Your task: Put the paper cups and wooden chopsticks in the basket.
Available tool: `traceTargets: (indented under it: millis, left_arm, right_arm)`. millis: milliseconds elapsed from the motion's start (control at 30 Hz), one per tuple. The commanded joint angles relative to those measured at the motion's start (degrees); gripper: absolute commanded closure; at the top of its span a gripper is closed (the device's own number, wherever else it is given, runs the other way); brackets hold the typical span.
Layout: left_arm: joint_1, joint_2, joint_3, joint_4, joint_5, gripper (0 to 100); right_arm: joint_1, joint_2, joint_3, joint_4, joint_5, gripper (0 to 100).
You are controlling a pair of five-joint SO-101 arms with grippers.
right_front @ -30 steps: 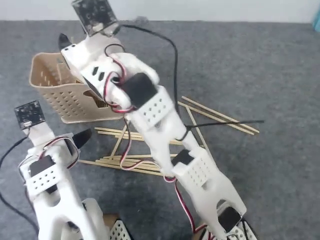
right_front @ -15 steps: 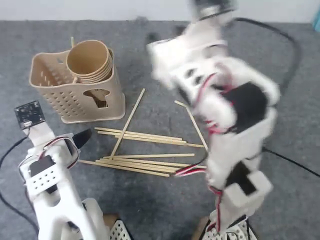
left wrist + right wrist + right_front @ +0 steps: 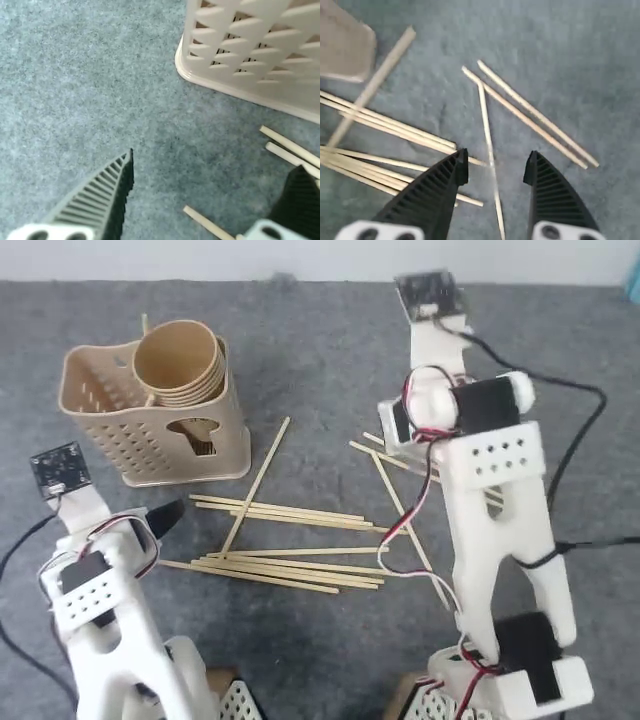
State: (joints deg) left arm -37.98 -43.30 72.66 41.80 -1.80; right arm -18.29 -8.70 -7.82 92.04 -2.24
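Grey, felt-like covering runs right across the table [image 3: 300, 340], with a pale wall [image 3: 300, 258] along the 12 o'clock edge. The basket [image 3: 110, 430] sits at 10 o'clock, and the paper cups [image 3: 180, 360] are stacked inside it. The wooden chopsticks [image 3: 290, 512] lie loose on the grey, from the centre out toward 3 o'clock. The left pincer [image 3: 212, 167] gapes wide and empty near the basket's base. The right pincer [image 3: 497, 157] hangs parted and empty over the scattered chopsticks.

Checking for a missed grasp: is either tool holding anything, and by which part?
Nothing is held: the left tool and right tool are both open and empty.
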Motion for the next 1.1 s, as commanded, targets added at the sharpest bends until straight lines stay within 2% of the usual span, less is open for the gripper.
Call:
traceTargets:
  millis: [0,233,367,500,900,967,1033,1067]
  left_arm:
    - [0.35,-1.23,-0.22,-1.14,-0.44,56]
    - [0.35,-1.23,-0.22,-1.14,-0.44,56]
    - [0.35,-1.23,-0.22,-1.14,-0.44,56]
    - [0.35,-1.23,-0.22,-1.14,-0.44,56]
    - [0.35,-1.23,-0.13,-2.11,-0.44,56]
    - [0.35,-1.23,-0.13,-2.20,-0.44,56]
    - [0.35,-1.23,-0.13,-2.20,-0.44,56]
    - [0.35,-1.23,-0.13,-2.20,-0.44,56]
  right_arm:
    - [0.40,-2.95,10.90,-9.54,0.97,80.5]
    - [0.40,-2.77,31.30,-36.00,1.41,80.5]
    - [0.31,1.27,35.43,-43.38,4.31,80.5]
    - [0.31,9.01,33.76,-46.20,4.40,80.5]
    - [0.22,30.29,20.13,-45.85,4.22,81.2]
    - [0.22,30.81,19.08,-44.97,3.96,87.8]
    - [0.31,30.73,17.93,-44.18,0.97,99.5]
    - [0.66,30.46,17.23,-43.47,-1.49,99.1]
